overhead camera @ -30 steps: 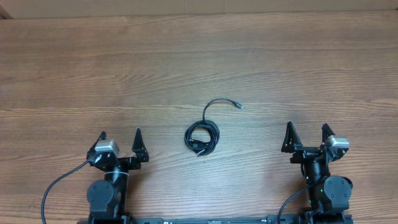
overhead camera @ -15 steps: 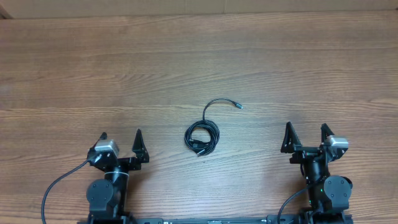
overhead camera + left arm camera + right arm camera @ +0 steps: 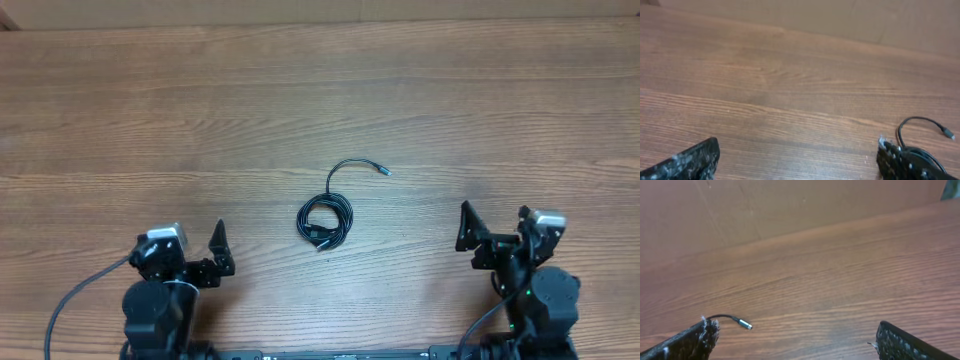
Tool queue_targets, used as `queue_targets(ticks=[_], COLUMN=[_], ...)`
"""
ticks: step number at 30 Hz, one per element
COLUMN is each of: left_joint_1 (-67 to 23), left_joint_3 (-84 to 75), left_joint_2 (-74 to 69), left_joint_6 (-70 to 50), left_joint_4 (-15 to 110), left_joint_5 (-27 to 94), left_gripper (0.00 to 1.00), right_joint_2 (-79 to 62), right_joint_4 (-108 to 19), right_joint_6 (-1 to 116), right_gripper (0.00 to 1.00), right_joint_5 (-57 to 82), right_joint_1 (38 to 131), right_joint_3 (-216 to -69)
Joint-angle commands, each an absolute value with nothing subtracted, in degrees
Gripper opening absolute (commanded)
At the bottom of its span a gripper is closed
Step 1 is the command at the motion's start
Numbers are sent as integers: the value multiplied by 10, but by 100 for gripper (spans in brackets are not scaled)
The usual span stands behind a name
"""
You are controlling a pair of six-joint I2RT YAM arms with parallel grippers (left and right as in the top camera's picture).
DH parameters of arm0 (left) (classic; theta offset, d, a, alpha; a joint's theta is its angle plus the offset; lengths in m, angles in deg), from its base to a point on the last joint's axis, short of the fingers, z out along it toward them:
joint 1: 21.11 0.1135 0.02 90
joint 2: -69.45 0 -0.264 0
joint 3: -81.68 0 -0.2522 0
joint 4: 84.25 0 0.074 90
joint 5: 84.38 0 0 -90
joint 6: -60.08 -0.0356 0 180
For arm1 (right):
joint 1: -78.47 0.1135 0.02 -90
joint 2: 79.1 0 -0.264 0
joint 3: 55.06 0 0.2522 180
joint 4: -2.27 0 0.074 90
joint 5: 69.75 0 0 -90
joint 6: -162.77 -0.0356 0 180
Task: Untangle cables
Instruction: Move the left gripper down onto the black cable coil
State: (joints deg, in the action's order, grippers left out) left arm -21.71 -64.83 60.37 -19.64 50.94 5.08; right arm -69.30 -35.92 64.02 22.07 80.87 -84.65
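Note:
A thin black cable (image 3: pixel 326 218) lies coiled at the middle of the wooden table, with one loose end arching up and right to a small plug (image 3: pixel 381 168). My left gripper (image 3: pixel 192 240) is open and empty at the near left, well left of the coil. My right gripper (image 3: pixel 494 220) is open and empty at the near right. In the left wrist view the coil and its arching end (image 3: pixel 920 131) show at the right, partly behind my right finger. In the right wrist view only the plug end (image 3: pixel 744 324) shows near my left finger.
The wooden table (image 3: pixel 320 100) spreads wide on all sides of the coil. A tan wall runs behind its far edge (image 3: pixel 850 20). The arms' bases and thicker black wires (image 3: pixel 75 300) sit at the near edge.
Both arms have drawn back a little toward the near edge and turned slightly. The cable has not moved.

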Motion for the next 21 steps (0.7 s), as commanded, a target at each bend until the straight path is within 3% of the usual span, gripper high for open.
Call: queue_targets(ticks=[1,7,13,21], left_joint_1=[-211,-211,-211,-211], left_joint_3=[-593,-479,-346,-200], left_joint_2=[544,393,247,144], left_joint_6=[-212,-212,-212,-206], left_joint_4=[498,440,356,222], left_joint_5=[73,116,123,142], left_gripper=[100,100,100,100], right_joint_2=[-648,-561,-451,-293], right_joint_4=[-384,-445,-586,-743], right_joint_6=[641,641,641,641], right_gripper=[100,100,100,100], right_joint_5=[221,221,218,172], right_joint_1=[811,811,811,811], right_joint_3=[-912,-1008,-1128,-1286])
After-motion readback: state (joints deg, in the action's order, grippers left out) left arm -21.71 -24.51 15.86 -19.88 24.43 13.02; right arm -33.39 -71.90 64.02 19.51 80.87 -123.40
